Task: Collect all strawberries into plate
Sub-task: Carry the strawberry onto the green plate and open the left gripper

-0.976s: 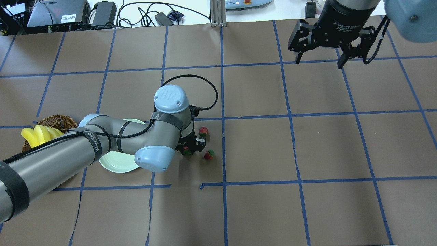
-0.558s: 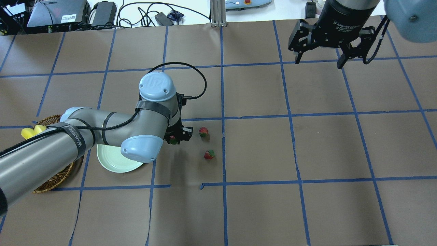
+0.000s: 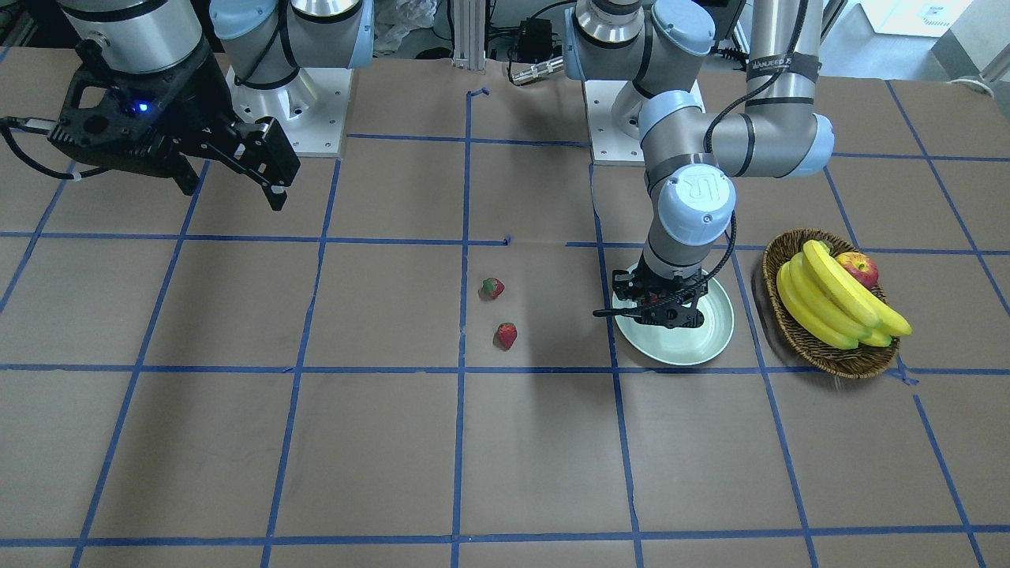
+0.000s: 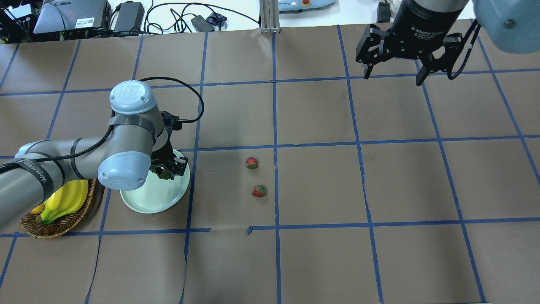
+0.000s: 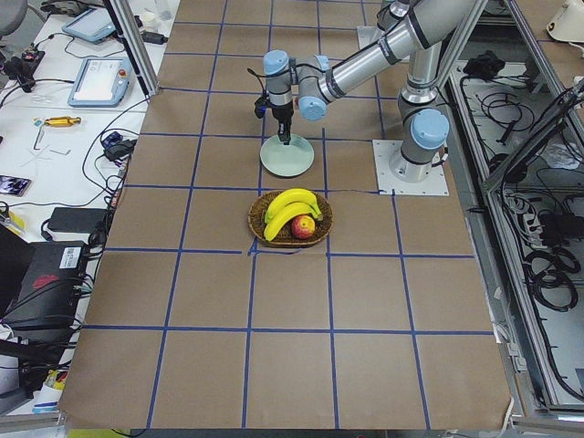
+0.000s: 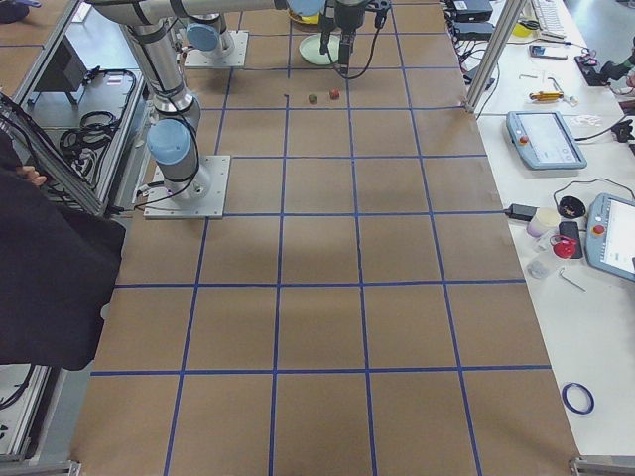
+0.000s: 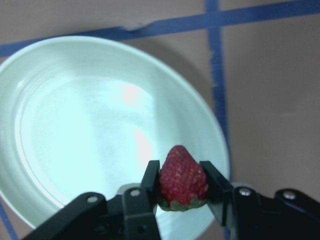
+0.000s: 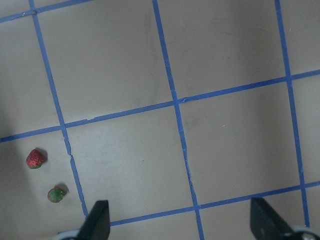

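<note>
My left gripper is shut on a red strawberry and holds it just above the pale mint plate, near the plate's rim. In the overhead view the left gripper hangs over the plate. Two more strawberries lie on the brown table, to the right of the plate in that view: one farther from the robot, one nearer. They also show in the front view. My right gripper is open and empty, high over the far right of the table.
A brown wicker basket with bananas stands just left of the plate; in the front view a red-yellow apple lies in the basket too. Blue tape lines grid the table. Cables and devices lie past the far edge.
My left arm has swung left with the strawberry in its gripper, from beside the other two strawberries to over the plate. The right arm has not moved.
</note>
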Controlling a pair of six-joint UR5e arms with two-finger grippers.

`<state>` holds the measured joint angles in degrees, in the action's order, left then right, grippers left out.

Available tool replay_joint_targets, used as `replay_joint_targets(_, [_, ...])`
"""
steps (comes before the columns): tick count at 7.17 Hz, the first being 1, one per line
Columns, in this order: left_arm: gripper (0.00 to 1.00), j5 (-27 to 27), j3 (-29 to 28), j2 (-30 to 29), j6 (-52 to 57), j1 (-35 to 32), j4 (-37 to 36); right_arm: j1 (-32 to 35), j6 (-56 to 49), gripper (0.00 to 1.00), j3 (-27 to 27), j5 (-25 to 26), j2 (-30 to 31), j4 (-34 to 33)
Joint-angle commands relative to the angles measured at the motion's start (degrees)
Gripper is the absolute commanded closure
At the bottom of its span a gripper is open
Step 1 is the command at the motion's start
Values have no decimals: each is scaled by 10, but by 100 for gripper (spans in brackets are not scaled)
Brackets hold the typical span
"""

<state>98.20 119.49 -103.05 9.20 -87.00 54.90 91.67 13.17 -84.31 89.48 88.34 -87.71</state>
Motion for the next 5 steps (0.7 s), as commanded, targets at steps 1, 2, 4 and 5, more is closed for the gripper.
replay_joint_targets(1, [18, -2, 16, -9, 7, 8, -2, 1, 0, 0, -1, 0, 0, 0])
replay_joint_targets(2, [7, -1, 15, 2, 6, 0, -3, 1, 0, 0, -1, 0, 0, 0])
replay_joint_targets(4, [3, -4, -22, -2, -68, -35, -12, 1, 0, 0, -1, 0, 0, 1])
replay_joint_targets(5, [3, -6, -51, -6, -97, -68, -8, 1, 0, 0, -1, 0, 0, 1])
